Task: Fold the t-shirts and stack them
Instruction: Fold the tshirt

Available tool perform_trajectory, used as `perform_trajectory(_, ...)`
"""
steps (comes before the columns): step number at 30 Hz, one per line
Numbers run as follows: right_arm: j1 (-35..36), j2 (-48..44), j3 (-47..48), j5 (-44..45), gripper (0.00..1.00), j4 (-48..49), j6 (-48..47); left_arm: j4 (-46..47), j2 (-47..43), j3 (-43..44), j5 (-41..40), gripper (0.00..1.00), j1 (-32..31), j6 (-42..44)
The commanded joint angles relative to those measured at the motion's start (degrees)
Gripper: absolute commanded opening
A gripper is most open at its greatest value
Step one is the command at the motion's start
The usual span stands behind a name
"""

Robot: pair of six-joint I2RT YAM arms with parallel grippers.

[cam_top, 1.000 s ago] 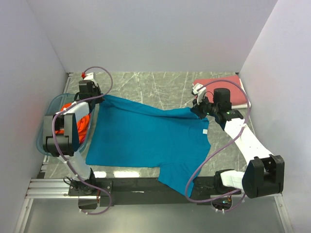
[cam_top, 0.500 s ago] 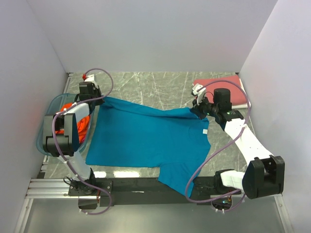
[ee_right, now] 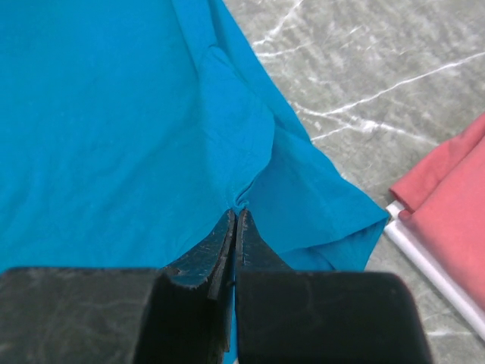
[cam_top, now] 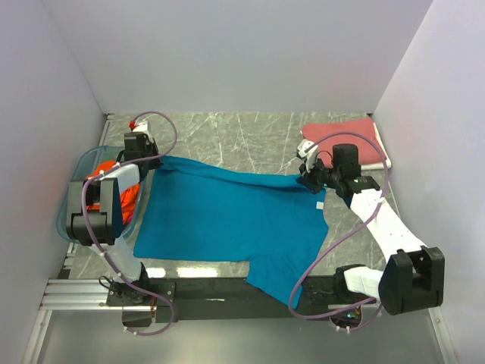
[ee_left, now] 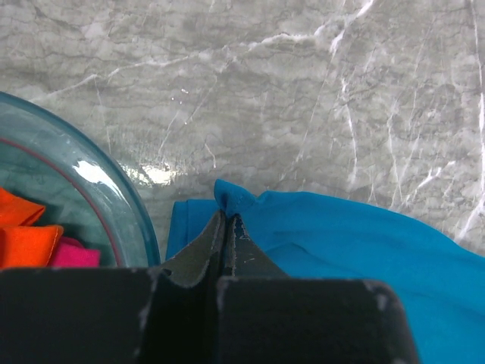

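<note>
One grey marble table carries at least four t-shirts. The largest, the teal t-shirt, lies spread nearly flat across its middle, one part hanging over the near edge. One translucent blue tub sits at the left with the orange t-shirt and a pink one bunched inside. The red t-shirt lies folded at the far right. Two grippers pinch the teal cloth: the left gripper is clamped on its far left corner beside the tub, and the right gripper is clamped on its far right edge.
</note>
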Motion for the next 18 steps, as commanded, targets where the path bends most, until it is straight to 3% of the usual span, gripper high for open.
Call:
perform_trajectory(1, -0.30, -0.84, -0.28, -0.81, 0.00, -0.49, -1.77, 2.36, -3.59, -0.59, 0.47, 0.00, 0.20, 1.23)
perform_trajectory(18, -0.39, 1.80, -0.54, 0.07, 0.00, -3.74, -5.72, 1.48, -3.59, -2.17, 0.47, 0.00, 0.20, 2.37)
